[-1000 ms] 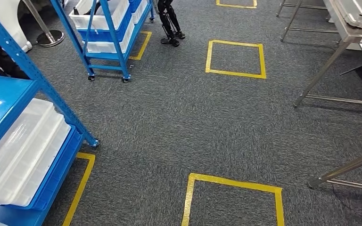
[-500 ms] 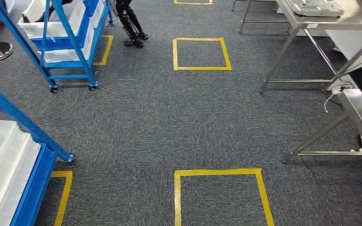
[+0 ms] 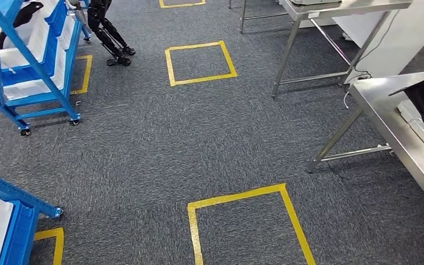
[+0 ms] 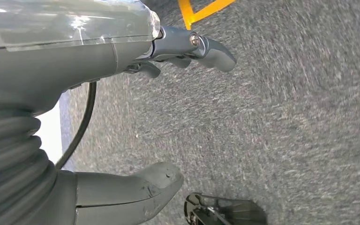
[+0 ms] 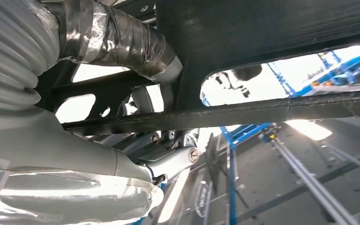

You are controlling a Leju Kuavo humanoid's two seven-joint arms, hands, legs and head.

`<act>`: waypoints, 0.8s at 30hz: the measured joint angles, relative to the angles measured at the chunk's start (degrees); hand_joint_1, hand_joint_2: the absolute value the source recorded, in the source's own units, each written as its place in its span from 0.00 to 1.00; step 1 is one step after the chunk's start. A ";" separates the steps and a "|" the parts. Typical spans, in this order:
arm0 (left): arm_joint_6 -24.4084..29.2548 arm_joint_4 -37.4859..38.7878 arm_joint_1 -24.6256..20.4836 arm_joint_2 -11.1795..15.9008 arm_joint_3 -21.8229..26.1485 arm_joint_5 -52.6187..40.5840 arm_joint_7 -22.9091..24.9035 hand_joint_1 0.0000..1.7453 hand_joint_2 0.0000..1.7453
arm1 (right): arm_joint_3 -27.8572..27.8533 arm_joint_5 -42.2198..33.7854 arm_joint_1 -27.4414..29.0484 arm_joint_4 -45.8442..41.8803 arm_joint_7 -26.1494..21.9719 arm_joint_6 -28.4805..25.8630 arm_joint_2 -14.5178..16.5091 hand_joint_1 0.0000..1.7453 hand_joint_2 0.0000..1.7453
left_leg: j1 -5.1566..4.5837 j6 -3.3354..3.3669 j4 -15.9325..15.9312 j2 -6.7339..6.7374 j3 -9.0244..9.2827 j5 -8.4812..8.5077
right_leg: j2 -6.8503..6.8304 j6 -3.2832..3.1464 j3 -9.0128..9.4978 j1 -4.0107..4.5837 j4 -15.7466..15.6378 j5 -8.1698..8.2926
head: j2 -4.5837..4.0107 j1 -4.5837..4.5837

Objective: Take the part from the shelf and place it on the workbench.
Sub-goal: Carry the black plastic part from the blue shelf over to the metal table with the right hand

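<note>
right hand [image 5: 136, 140] grips a black part [image 5: 262, 56] carried toward the steel workbench [image 3: 397, 127], while left hand [image 4: 122, 117] hangs empty, fingers spread.

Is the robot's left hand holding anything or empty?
Empty. In the left wrist view the left hand has its thumb and fingers apart, with grey carpet between them.

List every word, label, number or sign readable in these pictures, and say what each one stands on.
No readable text in any view.
Yellow tape squares on the carpet: plain outlines, no writing.
White bins on the blue shelf: no legible label.
Black part held by the right hand: no marking visible.
Steel workbench: no marking visible.
</note>
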 joint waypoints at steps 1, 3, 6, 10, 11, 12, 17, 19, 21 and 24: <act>-0.09 0.00 0.04 0.01 0.01 -0.23 -0.10 0.00 1.00 | -0.01 -0.46 0.02 0.05 -0.21 0.00 0.00 1.00 1.00 | 0.13 -0.11 -1.50 -0.15 0.44 1.71 | 0.90 0.13 0.05 -0.10 0.18 -0.09 | 0.00 -0.01; 0.13 0.00 0.06 -0.03 -0.07 -1.49 -0.59 0.00 1.00 | -0.02 -1.04 0.10 0.17 -0.17 0.00 0.00 1.00 1.00 | 0.58 -0.39 -8.54 -2.11 3.26 6.06 | 2.57 0.68 -0.03 -0.35 0.91 -0.49 | 0.00 -0.01; 2.68 0.02 0.01 -1.60 -1.05 -4.31 -0.95 0.00 1.00 | 0.29 0.72 0.49 0.27 2.13 0.00 0.00 1.00 1.00 | 0.74 -0.01 -14.19 -5.22 5.40 7.62 | 4.68 1.94 -1.05 -0.54 2.26 -0.89 | 0.00 0.04; 3.47 0.02 -0.92 -3.65 -1.35 -2.42 -1.97 0.00 1.00 | 1.46 0.64 1.19 0.38 0.36 0.00 -0.02 1.00 1.00 | 0.53 1.59 -14.91 -2.47 5.60 8.18 | 3.13 3.12 -2.52 -0.73 4.03 -1.73 | 0.00 0.08; 2.49 0.02 -1.05 -3.59 -1.28 -1.80 -2.43 0.00 1.00 | 1.47 -0.68 1.03 0.50 -1.32 0.00 -0.03 1.00 1.00 | 0.55 1.87 -15.08 -1.61 5.59 8.28 | 1.17 3.28 -3.60 -0.62 6.36 -3.16 | 0.00 0.11; 1.66 0.02 -1.10 -3.41 -1.22 -1.29 -2.79 0.00 1.00 | 1.43 -1.92 0.85 0.65 -2.81 0.00 -0.04 1.00 1.00 | 0.45 2.01 -15.13 -0.75 5.57 8.27 | -0.65 3.44 -5.15 -0.50 9.61 -4.98 | 0.00 0.13; 0.68 0.01 -1.27 -2.44 -0.81 -0.80 -3.13 0.00 1.00 | 1.08 -3.49 0.68 1.55 -4.31 0.02 -0.04 1.00 1.00 | -0.04 2.28 -15.13 3.51 5.75 7.84 | -2.23 3.18 -6.56 -0.46 13.25 -4.74 | 0.00 0.11; 0.65 0.00 -1.50 -2.26 -0.67 -0.79 -3.17 0.00 1.00 | 1.01 -3.56 0.62 1.63 -4.47 0.02 -0.04 1.00 1.00 | -0.23 2.10 -15.18 4.69 6.16 7.55 | -4.62 2.34 -2.36 0.18 5.48 -1.85 | 0.00 0.11; 0.58 0.00 -1.64 -2.25 -0.48 -0.70 -3.33 0.00 1.00 | 0.95 -3.95 0.57 1.69 -4.86 0.02 -0.04 1.00 1.00 | -0.28 1.68 -15.29 5.73 6.44 7.34 | -6.10 1.52 -0.62 0.95 1.85 -1.28 | 0.00 0.12; 0.42 0.00 -1.82 -2.28 -0.10 -0.28 -3.96 0.00 1.00 | 0.71 -4.73 0.74 1.88 -5.39 0.01 -0.03 1.00 1.00 | -0.18 0.86 -15.43 6.11 7.12 6.98 | -4.30 0.74 -0.33 0.93 0.83 -0.75 | 0.00 0.11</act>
